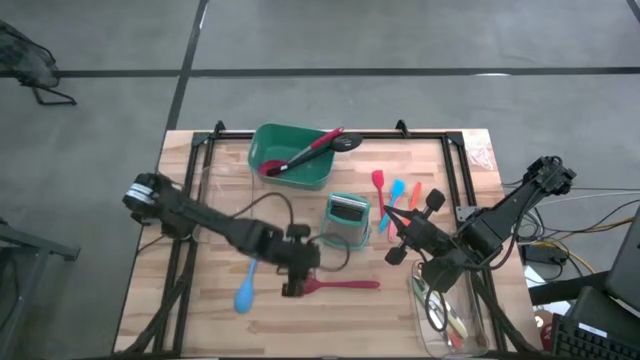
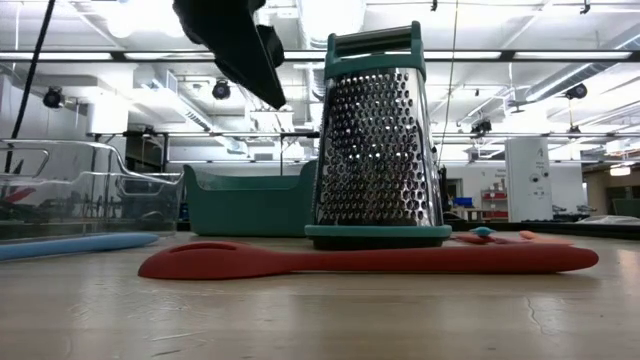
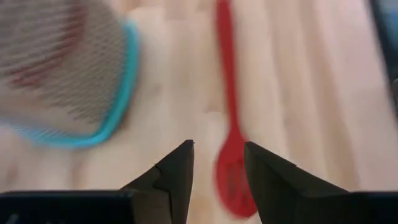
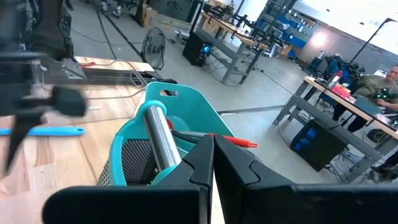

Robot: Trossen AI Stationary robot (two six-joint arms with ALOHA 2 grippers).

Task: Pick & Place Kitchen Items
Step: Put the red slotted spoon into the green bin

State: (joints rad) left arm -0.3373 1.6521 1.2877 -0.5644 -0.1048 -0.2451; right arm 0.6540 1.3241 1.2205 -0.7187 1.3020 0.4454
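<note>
Nearest the low camera, a red slotted spoon lies flat on the wooden table, in front of the upright box grater. Directly above its slotted bowl hangs the left gripper, jaws parted and grasping nothing; in the left wrist view the red bowl shows between and below the two fingers. A blue spoon lies just beside the left gripper, toward the left table edge. Behind the grater sits a green tub with a red-and-black utensil resting across it. Four small spatulas, red, blue, pink and orange, lie side by side to the right of the grater. The right gripper waits near them, jaws clenched and empty.
</note>
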